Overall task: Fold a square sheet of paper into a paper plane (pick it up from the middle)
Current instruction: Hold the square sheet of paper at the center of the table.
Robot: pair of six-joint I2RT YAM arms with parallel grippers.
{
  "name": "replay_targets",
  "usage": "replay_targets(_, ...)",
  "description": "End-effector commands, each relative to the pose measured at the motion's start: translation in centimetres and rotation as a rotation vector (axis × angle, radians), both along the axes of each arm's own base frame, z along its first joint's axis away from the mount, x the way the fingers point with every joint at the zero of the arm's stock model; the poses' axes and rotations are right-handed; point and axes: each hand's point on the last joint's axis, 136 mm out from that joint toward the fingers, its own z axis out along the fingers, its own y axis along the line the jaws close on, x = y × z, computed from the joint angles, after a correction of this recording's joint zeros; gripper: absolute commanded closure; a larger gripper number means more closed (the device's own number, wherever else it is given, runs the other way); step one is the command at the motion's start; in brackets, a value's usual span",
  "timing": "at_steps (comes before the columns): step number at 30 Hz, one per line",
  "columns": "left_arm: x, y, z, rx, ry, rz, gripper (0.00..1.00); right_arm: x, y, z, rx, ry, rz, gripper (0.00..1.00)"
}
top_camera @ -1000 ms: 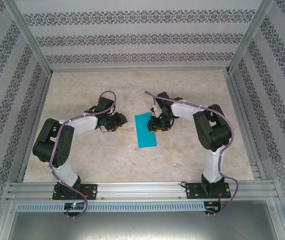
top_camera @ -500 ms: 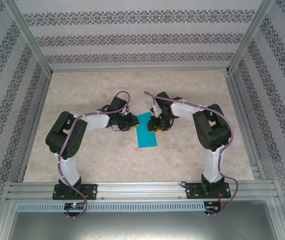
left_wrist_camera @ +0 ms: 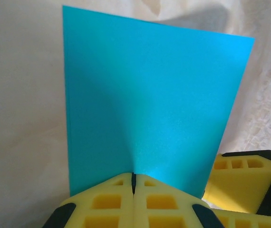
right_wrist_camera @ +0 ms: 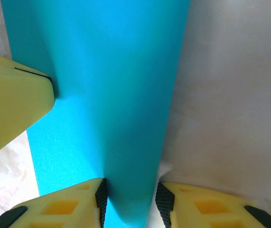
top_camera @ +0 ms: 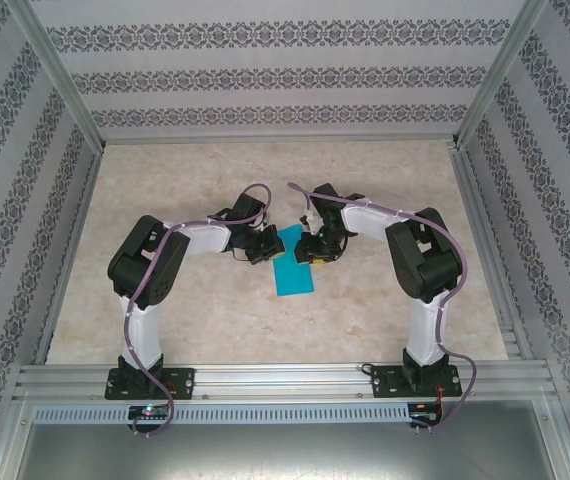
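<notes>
One teal square sheet of paper (top_camera: 294,264) at frame centre, pinched by one of two grippers: left gripper (left_wrist_camera: 133,183) pressed together inside its edge, right gripper (right_wrist_camera: 128,202) straddling a raised fold.

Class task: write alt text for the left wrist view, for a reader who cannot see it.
Two yellow foam-padded fingers of the left gripper are shut on the middle part of a thin teal-blue square sheet of paper, which lies on a pale marbled table. Another yellow finger sits at the sheet's lower right.
</notes>
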Motion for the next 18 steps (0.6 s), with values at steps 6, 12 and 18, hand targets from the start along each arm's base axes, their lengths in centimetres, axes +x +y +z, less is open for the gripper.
replay_targets(6,-5.3,3.2,-5.8,0.202,0.197,-0.040,1.00,-1.9,-2.8,-3.5,-0.155,0.041,-0.033,0.57)
replay_targets(12,-7.5,4.4,-8.3,0.232,0.239,-0.051,1.00,0.0,-2.2,4.2,-0.001,-0.100,-0.174,0.43)
replay_targets(18,-7.5,4.6,-9.2,0.249,0.231,-0.058,1.00,0.8,-2.9,9.8,0.062,-0.227,-0.263,0.44)
